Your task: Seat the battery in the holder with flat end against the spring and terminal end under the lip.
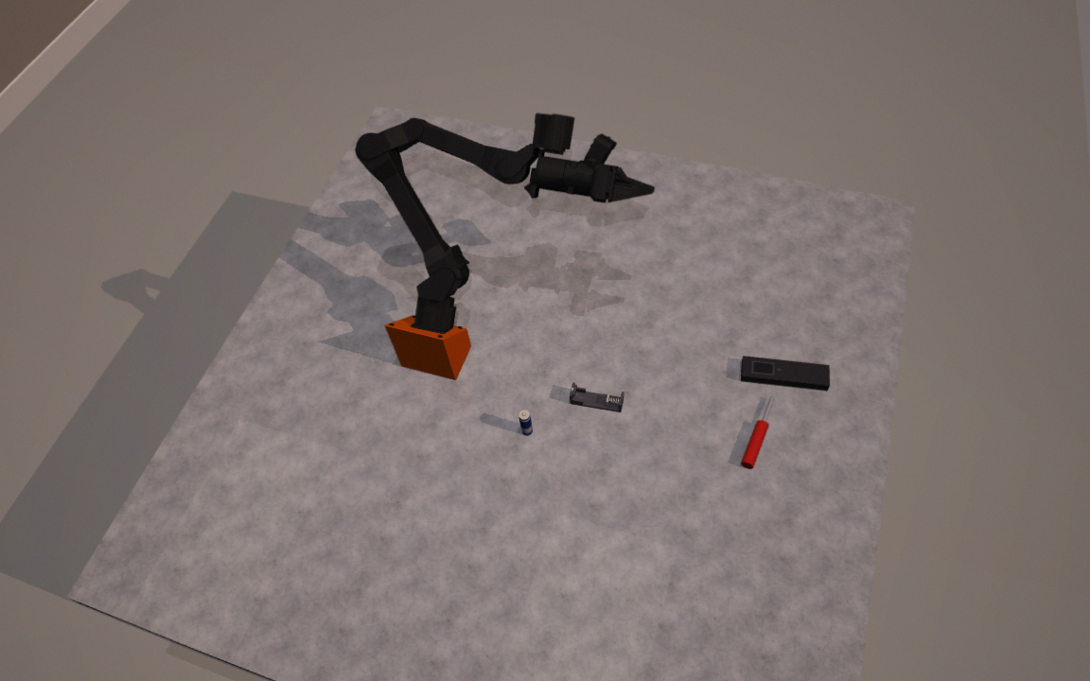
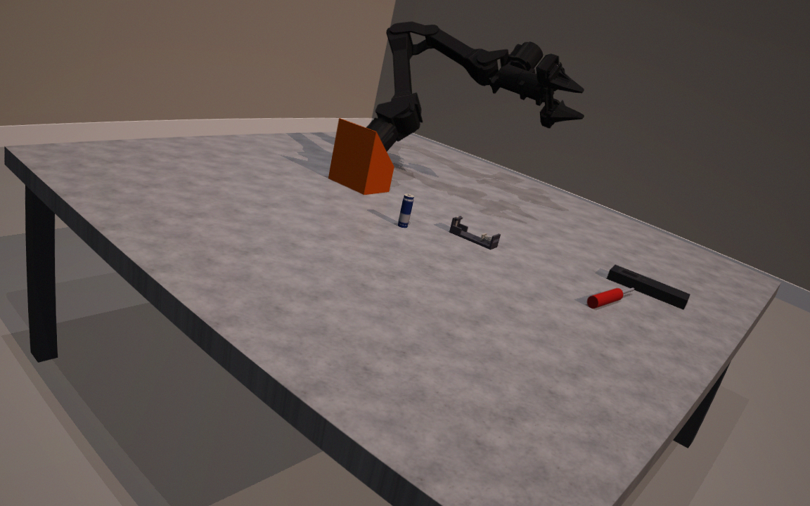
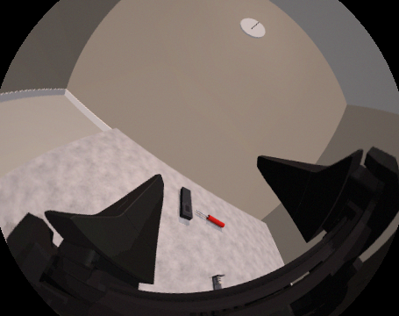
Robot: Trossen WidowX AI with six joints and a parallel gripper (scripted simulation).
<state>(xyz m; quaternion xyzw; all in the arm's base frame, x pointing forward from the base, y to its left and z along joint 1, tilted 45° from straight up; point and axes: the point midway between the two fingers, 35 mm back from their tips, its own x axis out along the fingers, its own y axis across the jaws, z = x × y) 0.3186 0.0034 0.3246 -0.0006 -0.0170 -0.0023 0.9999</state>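
- Nearest my wrist camera, the gripper [image 1: 652,189] [image 2: 583,102] [image 3: 212,170] has its two black, pointed fingers spread wide, with nothing held between them.
- For me, the battery [image 1: 525,423] [image 2: 406,211] is a small cylinder standing upright on its end: blue around most of the upper body, a pale silvery band lower down, dark blue at the foot and a cream-coloured top.
- It stands outside the battery holder [image 1: 595,400] [image 2: 474,237] [image 3: 217,282], near the end opposite the spring, not touching it.
- I see the holder lying on the table [image 1: 617,550] [image 2: 332,282] [image 3: 98,167] as a dark, shallow cradle with raised ends, its pale coil spring at the end farther from the battery.
- Beyond the holder's spring end, well apart from it, I have a red-handled screwdriver [image 1: 754,445] [image 2: 605,297] [image 3: 216,220] and a black oblong device [image 1: 784,373] [image 2: 648,287] [image 3: 186,204] with a small dark panel, both lying down.
- On the holder's other side, past the battery, my orange base block [image 1: 426,351] [image 2: 351,157] carries the black arm [image 1: 413,211] [image 2: 401,72], which keeps the gripper raised above the table.
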